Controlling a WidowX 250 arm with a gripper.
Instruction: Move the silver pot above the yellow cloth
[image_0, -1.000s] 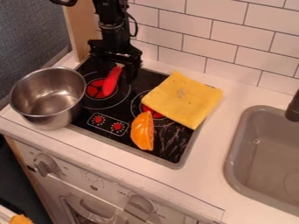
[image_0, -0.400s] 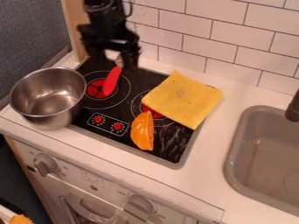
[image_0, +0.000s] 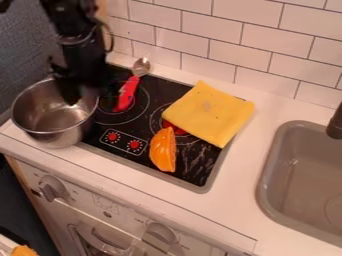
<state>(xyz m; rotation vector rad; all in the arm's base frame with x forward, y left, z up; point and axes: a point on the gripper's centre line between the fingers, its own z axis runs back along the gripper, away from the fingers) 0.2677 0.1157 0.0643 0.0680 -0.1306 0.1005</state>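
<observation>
On the white front below the counter, we see small markings around the knobs (image_0: 52, 189), too small for us to make out. Fine marks ring the 2 red dials (image_0: 135, 144) on the black cooktop (image_0: 127, 152) as well.

We find the silver pot (image_0: 57, 132) at the left of the view, beside the cooktop and overlapping its left edge. It stands upright, its mouth facing up, its rim round, so we can pick out no long axis. The yellow cloth (image_0: 214, 112) lies well apart from it, over the cooktop's right side.

The gripper (image_0: 85, 92) hangs at the pot's far right side, dark and blurred over the rim. It is open, not clenched, though we cannot tell whether it is grasping the pot.

Right of the pot, a spoon (image_0: 125, 95) lies on the cooktop, its red handle towards us and its metal bowl towards the tiled wall (image_0: 214, 29). An orange piece (image_0: 163, 150) lies nearer us, just beside the cloth. The grey sink (image_0: 266, 172) is at the right.
</observation>
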